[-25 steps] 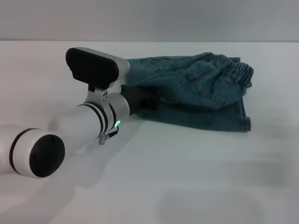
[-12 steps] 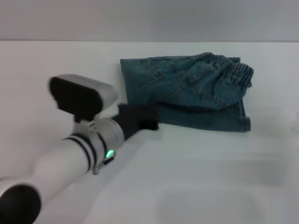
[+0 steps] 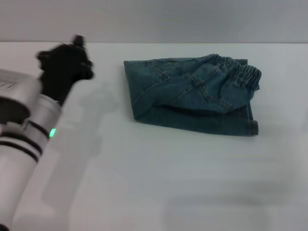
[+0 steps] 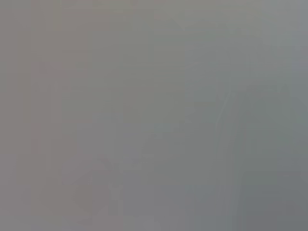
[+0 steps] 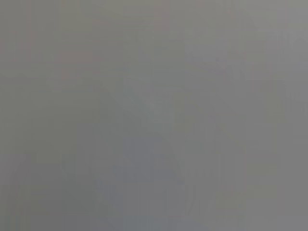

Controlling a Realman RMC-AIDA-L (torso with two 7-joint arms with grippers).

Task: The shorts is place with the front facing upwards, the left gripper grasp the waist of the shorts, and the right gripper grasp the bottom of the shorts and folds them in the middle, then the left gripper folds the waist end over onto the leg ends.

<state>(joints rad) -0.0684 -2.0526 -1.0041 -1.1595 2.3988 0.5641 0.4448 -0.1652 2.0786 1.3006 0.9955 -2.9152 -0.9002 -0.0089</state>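
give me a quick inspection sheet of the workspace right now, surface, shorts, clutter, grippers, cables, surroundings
surface: white table, bare around the garment.
job's things: the shorts lie folded into a compact stack; the waist of the shorts rests on top, above the leg ends at the robot's right.
clutter: nothing seen.
grippers: the left gripper is off the denim, to its left, holding nothing; the right gripper is not in view.
cables: nothing seen.
surroundings: plain grey wall behind the table; wrist views show nothing.

Place: looked like a lab test bench
Evidence: bare white table (image 3: 192, 183), plain grey wall (image 3: 192, 19) behind
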